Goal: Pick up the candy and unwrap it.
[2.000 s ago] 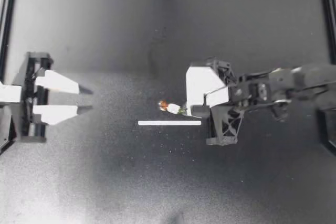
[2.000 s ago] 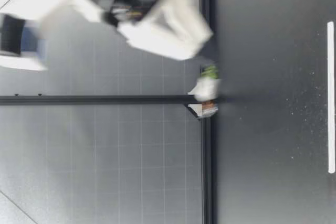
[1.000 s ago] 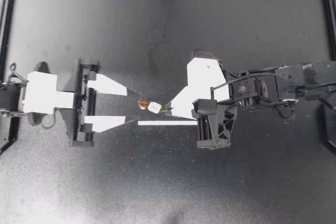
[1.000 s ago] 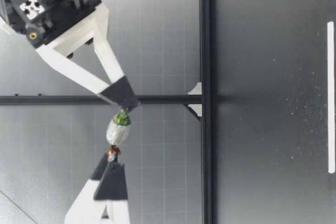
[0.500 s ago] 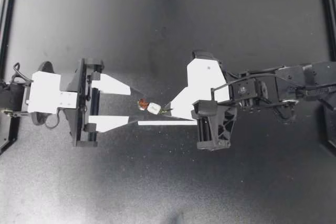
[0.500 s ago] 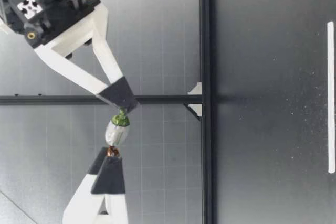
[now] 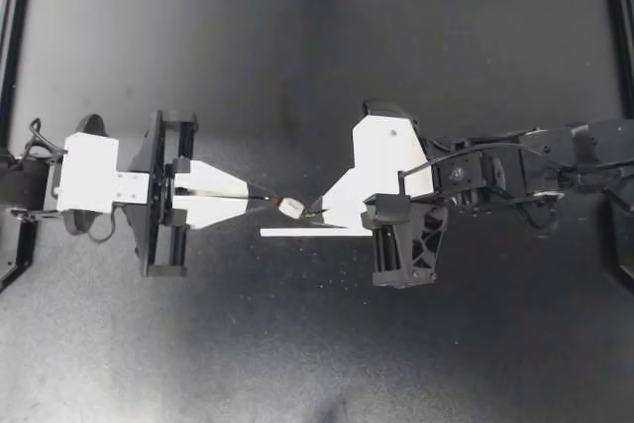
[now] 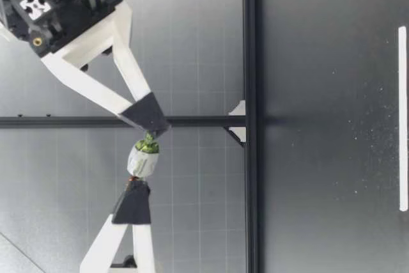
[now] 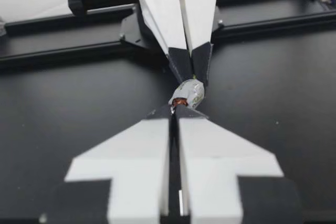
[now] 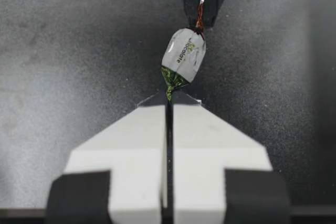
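Now both ends of the candy are pinched, held clear above the counter
Your left end effector, spread half a second ago, has clenched on the brown twist; your right end effector stays clamped on the green twist. You can likely start pulling apart, though the depth of the left bite is hard to judge

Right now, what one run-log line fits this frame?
object: white wrapped candy, off the black table, wrapper intact | left gripper: shut on brown twist end | right gripper: shut on green twist end
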Motion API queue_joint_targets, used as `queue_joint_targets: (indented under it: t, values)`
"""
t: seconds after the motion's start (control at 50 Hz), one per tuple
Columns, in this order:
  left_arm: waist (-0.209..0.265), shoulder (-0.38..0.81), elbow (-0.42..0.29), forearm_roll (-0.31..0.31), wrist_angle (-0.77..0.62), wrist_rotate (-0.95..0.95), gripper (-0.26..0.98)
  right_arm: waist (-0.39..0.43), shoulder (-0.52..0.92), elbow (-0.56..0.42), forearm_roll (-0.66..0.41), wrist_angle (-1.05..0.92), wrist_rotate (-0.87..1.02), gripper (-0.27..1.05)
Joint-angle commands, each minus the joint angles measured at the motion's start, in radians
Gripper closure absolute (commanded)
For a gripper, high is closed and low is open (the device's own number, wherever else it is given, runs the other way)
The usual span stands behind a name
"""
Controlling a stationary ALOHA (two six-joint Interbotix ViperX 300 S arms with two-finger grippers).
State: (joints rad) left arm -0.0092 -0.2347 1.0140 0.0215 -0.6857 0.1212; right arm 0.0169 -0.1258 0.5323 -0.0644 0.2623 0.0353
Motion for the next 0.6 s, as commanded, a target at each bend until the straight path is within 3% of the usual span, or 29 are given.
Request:
queue_joint_targets:
  t: [0.0,0.3,0.58]
  values:
    - [0.000,-0.020,-0.003,-0.002,-0.009,-0.002,0.89,0.005,-0.017,-0.012,0.003,-0.009,0.003,0.95]
    - [0.000,-0.063,0.048,-0.015,-0.017,-0.015,0.89,0.005,-0.067,0.052,0.048,-0.009,0.005,0.95]
    - [-0.002,-0.043,0.038,-0.017,-0.018,-0.029,0.89,0.005,-0.072,0.064,0.054,-0.026,0.002,0.95]
